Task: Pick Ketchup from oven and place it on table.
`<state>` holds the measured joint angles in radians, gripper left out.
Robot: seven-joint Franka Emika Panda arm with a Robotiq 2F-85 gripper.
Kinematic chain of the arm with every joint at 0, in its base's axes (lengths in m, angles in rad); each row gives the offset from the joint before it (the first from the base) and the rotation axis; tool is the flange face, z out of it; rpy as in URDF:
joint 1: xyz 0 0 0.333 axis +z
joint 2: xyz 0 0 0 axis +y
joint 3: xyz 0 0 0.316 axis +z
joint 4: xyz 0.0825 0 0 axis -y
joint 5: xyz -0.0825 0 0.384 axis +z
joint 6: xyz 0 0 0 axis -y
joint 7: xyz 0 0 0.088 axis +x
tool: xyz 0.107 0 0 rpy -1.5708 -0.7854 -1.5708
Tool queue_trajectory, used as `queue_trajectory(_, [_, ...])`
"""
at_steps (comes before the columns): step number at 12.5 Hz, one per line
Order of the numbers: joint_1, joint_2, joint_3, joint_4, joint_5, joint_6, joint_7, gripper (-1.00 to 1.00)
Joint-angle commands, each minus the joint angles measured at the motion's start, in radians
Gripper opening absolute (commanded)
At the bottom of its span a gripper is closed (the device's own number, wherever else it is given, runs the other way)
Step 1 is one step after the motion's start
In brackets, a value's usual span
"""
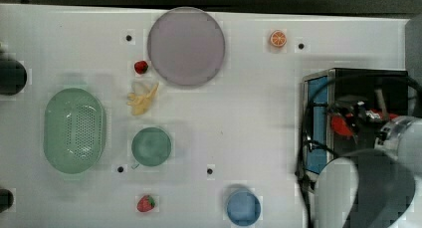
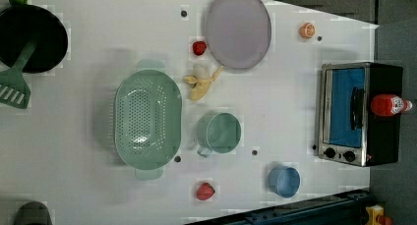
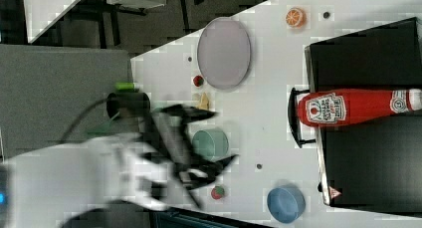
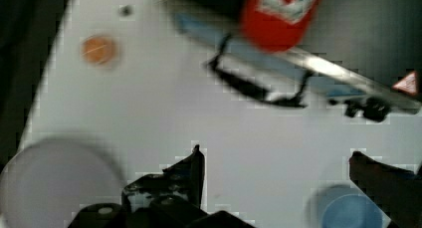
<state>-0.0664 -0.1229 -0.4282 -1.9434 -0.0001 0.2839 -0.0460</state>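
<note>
You are at the very start: nothing of the task is done yet. The Ketchup lies on its side on the black top of the oven, not inside it, with its base over the door edge above the handle and its white cap pointing toward the back of the oven. Nothing holds it.

Your hand is spread wide and empty, both fingers well apart with bare tabletop between them in the wrist view. In the right view it hangs over the tabletop in front of the oven door, near the green cup and well apart from the bottle. The wrist view has the bottle's red base and the oven's handle ahead of the fingertips, so the hand looks roughly pointed toward the target but short of it.

What remains, judging from this, is everything: bring the hand to the oven top, straddle the bottle across its slim body, close on it, lift it off the oven, and carry it down to a free patch of tabletop. There is open space in front of the oven, between the oven and the blue bowl, that would serve.
</note>
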Motion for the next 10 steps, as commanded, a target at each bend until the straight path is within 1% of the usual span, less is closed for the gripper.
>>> queue_trajectory(1, [-0.026, 0.035, -0.035, 0.032, -0.009, 0.101, 0.014, 1.0])
queue_trajectory(6, [-0.03, 0.219, -0.129, 0.056, 0.001, 0.249, 0.014, 1.0])
queue_trajectory(7, [-0.035, 0.255, -0.139, 0.064, 0.027, 0.267, 0.014, 1.0])
queue_trajectory(9, [-0.051, 0.319, -0.15, 0.077, 0.144, 0.306, 0.014, 1.0])
queue_trajectory(10, [-0.06, 0.349, -0.153, 0.082, 0.179, 0.307, 0.014, 1.0])
